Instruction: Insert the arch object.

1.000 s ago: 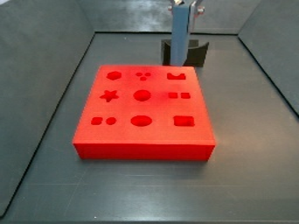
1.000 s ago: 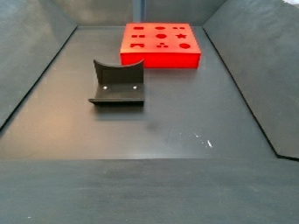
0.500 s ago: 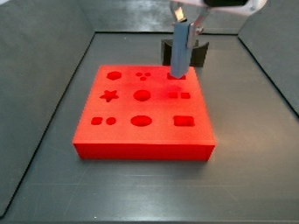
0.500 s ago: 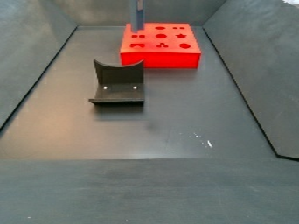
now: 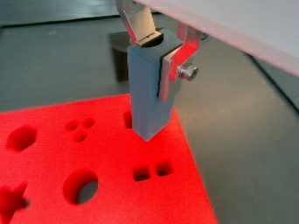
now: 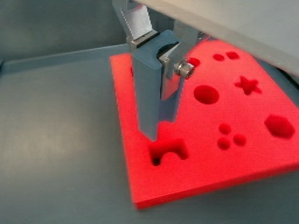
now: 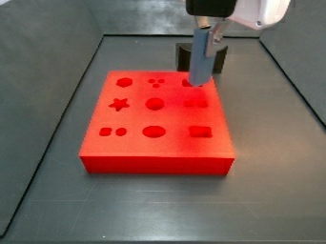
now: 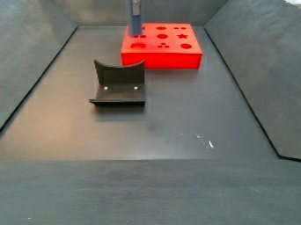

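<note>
My gripper [image 5: 158,48] is shut on the arch object [image 5: 149,92], a tall grey block with a concave notch in its upper end, held upright between the silver fingers [image 6: 176,66]. Its lower end hangs just above the red board [image 6: 205,171], next to the arch-shaped hole [image 6: 170,152]. In a side view the arch object [image 7: 200,59] stands over the board's back right part, at the arch-shaped hole [image 7: 193,84]. In another side view the arch object [image 8: 134,19] is at the board's [image 8: 165,54] left end.
The red board [image 7: 159,160] has several other shaped holes: star, circles, hexagon, squares. The dark fixture [image 8: 118,85] stands on the grey floor away from the board; it also shows behind the arch object [image 7: 219,59]. Grey walls enclose the floor.
My gripper has kept the arch object over the red board and lowered it towards the arch-shaped hole.
</note>
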Robot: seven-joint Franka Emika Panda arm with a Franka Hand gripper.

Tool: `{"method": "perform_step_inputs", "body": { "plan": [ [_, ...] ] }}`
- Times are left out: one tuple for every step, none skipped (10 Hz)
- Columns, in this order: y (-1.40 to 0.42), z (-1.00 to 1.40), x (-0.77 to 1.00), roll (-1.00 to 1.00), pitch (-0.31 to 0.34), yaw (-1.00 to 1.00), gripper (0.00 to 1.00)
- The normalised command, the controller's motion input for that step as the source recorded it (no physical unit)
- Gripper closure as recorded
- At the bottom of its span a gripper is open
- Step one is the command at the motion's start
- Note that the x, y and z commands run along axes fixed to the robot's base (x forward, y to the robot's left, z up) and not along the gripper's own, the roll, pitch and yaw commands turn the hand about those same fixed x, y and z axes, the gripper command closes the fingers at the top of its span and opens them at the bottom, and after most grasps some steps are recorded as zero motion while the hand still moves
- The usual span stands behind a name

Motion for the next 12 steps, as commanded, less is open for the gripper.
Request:
{"method": "perform_step_inputs", "body": {
  "plan": [
    [0.07, 0.00, 0.30, -0.15, 0.000, -0.85, 1.00],
    [0.06, 0.00, 0.27, -0.11, 0.000, -0.87, 1.00],
    [0.06, 0.00, 0.25, -0.10, 0.000, -0.88, 1.00],
    [0.15, 0.00, 0.22, -0.03, 0.000, -0.85, 1.00],
    [0.18, 0.00, 0.15, 0.00, 0.000, -0.83, 1.00],
    [0.19, 0.00, 0.03, 0.00, 0.037, -0.81, 1.00],
    [0.24, -0.01, 0.00, 0.00, 0.076, -0.76, 1.00],
    [0.13, -0.18, 0.00, -0.06, 0.026, -0.50, 1.00],
    [0.00, -0.23, 0.01, -0.17, -0.017, -0.12, 1.00],
    [0.00, -0.12, -0.01, -0.03, -0.003, 0.00, 1.00],
    [-0.03, -0.13, -0.05, 0.01, -0.020, 0.00, 1.00],
    [0.00, 0.00, -0.13, 0.04, 0.011, -0.19, 1.00]
  ]
}}
